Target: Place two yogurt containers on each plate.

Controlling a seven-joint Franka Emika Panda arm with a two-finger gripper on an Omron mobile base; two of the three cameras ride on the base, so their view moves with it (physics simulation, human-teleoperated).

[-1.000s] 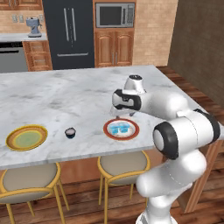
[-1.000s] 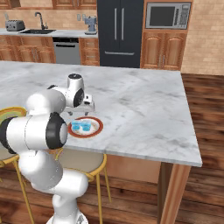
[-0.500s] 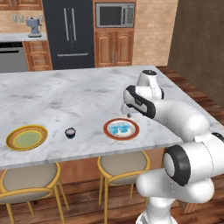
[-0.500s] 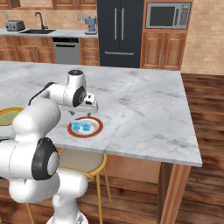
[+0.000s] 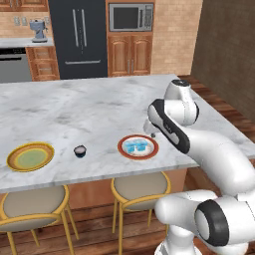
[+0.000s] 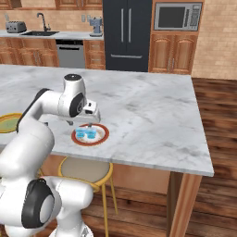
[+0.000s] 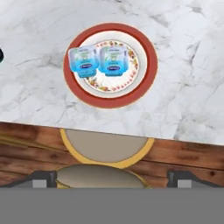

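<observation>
Sitting on the red-rimmed plate (image 7: pixel 110 65) are two pale-blue yogurt tubs (image 7: pixel 98 61), side by side and touching, near the front edge of the marble desk (image 5: pixel 89 107). Above and just beyond that plate hangs the gripper (image 6: pixel 90 124), jaws spread wide with nothing between them. Over to the left, well apart, the yellow-rimmed plate (image 5: pixel 30 156) lies bare with its pale green centre showing. Between the two plates, nearer the yellow one, stands the dark round yogurt cup (image 5: pixel 79 151) directly on the marble. Below the desk edge, a round stool (image 7: pixel 106 148) with a yellow frame is tucked under the red plate.
</observation>
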